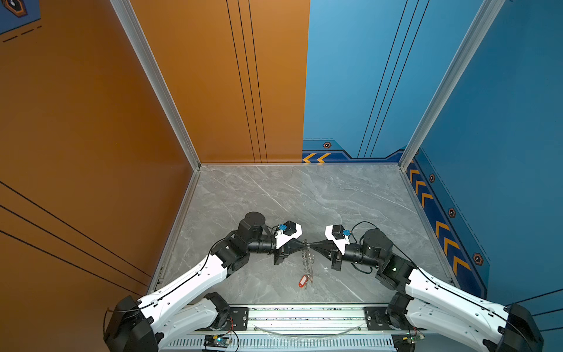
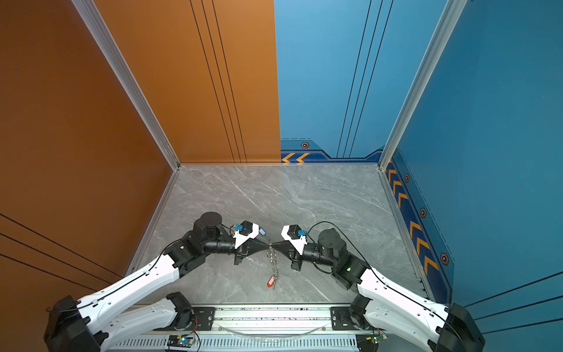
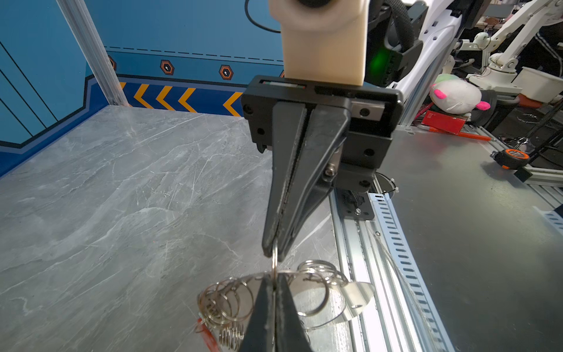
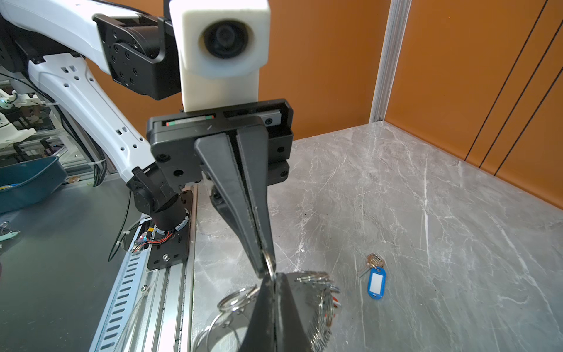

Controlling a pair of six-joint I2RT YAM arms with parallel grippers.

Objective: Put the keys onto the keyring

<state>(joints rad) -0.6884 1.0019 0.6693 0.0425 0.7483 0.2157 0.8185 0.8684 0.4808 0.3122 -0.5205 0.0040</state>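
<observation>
Both top views show my left gripper and right gripper meeting tip to tip above the table. Each is shut on the same silver split ring at the top edge of the keyring. The grey plate hangs edge-on below them, fringed with rings. A key with a red tag dangles at its lower end, touching the marble. A key with a blue tag lies loose on the table beyond the left gripper.
The grey marble table is walled by orange panels on the left and blue ones on the right. An aluminium rail carrying both arm bases runs along the front edge. A tape measure and a plush toy lie outside the cell.
</observation>
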